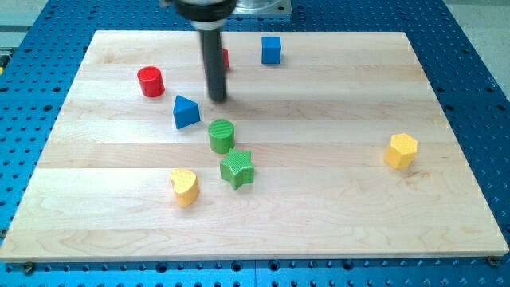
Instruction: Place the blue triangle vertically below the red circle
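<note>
The blue triangle (186,112) lies on the wooden board, left of centre. The red circle (150,81), a short cylinder, stands up and to the left of it, near the board's upper left. My tip (217,99) is just to the upper right of the blue triangle, a small gap apart from it. The dark rod rises from the tip to the view's top.
A green cylinder (221,135) and a green star (237,169) lie just below the triangle. A yellow heart (184,186) is at the lower left. A blue cube (272,50) is at the top. A red block (225,58) is partly hidden behind the rod. A yellow hexagon (401,151) is at the right.
</note>
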Tool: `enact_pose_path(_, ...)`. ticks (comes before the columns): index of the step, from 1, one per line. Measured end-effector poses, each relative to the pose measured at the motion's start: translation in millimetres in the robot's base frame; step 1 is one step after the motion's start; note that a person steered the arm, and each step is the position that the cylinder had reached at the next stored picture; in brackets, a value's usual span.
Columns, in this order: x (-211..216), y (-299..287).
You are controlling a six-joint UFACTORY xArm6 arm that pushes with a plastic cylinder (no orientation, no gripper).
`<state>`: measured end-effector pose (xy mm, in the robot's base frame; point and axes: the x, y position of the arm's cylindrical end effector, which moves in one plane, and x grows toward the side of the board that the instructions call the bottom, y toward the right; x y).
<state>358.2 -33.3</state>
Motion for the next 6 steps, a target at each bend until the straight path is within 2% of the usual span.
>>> enact_pose_path(1, 39, -2)
enact_pose_path(2, 52, -72)
enact_pose_path(3, 52, -94)
enact_pose_path(6, 51, -93)
